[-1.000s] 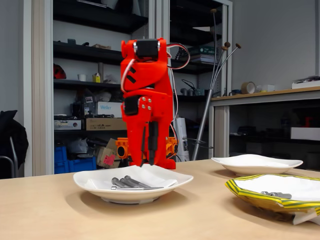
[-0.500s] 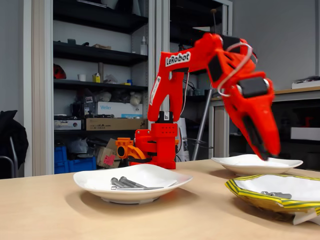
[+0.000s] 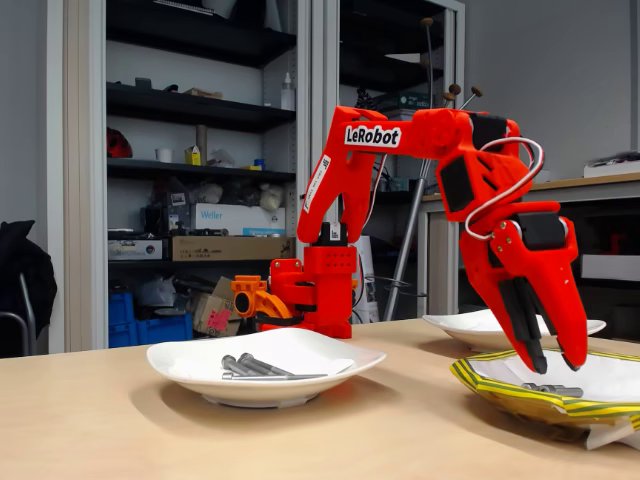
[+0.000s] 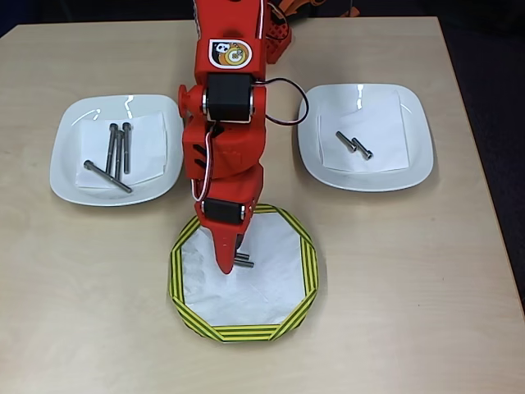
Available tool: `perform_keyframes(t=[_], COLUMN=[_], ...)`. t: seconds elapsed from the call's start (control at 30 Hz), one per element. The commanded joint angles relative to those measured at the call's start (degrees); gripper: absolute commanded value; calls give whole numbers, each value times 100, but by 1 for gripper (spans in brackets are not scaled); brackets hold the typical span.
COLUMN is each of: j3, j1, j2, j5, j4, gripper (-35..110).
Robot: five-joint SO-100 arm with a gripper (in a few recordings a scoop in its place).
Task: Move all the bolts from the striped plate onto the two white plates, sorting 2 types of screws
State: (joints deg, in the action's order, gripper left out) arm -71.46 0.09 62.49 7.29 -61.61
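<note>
Hovering jaws (image 3: 558, 363) spread over striped plate (image 4: 305, 263), bolts (image 4: 244, 261) partly hidden underneath

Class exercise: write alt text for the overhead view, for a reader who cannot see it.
A red robot arm reaches down over a striped plate, its claw poised above the bolts left there. A white plate at left holds long bolts; another white plate at right holds two short bolts.
</note>
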Motion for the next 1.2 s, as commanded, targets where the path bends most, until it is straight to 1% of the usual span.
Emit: perform_keyframes(t=[0.0,0.17,0.3,0.5,0.6,0.97,1.07,1.17], j3=[26,264,817,1354,1705,2312,2312,2443], j1=[26,-18,-70,-70,-35,-35,-35,-35], j2=[-9,-352,-800,-1125,-1187,-1195,-1248,-1441], j5=[70,70,237,888,1424,1626,1793,1925], j4=[-132,-185,-448,-686,-896,-1248,-1292,-1362], gripper=[16,16,14,5,0,0,6,7])
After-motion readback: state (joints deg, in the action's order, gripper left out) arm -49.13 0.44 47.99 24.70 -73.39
